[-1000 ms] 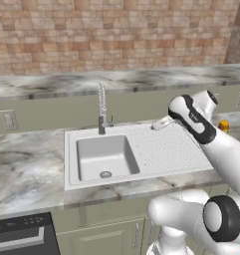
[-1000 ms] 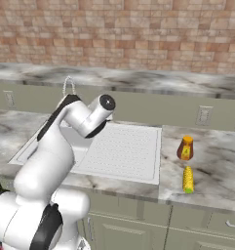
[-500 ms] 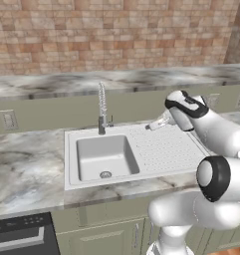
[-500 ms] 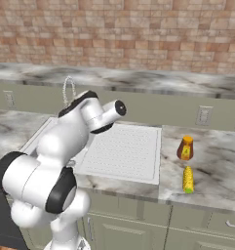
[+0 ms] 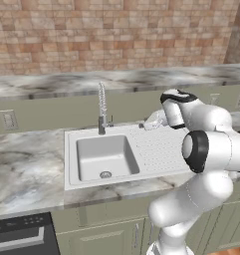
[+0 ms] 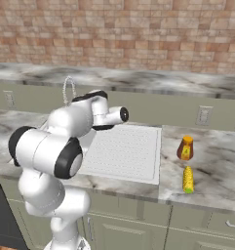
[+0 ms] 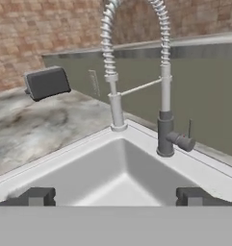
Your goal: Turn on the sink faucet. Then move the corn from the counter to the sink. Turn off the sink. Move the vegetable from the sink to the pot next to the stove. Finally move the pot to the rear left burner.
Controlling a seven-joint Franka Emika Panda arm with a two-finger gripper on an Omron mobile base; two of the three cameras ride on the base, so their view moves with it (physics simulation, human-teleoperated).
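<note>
Gripper fingers spread wide, holding nothing, over white sink basin; grey coil-spring faucet ahead between them, yellow corn cob on marble counter; no legible writing.

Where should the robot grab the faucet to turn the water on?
Best guess: the short handle sticking out sideways from the base of the faucet. It is a small stub jutting from the dark upright post, so the open gripper could come straight ahead from the drainboard side and close its fingers around that stub, not the springy coil above.
</note>
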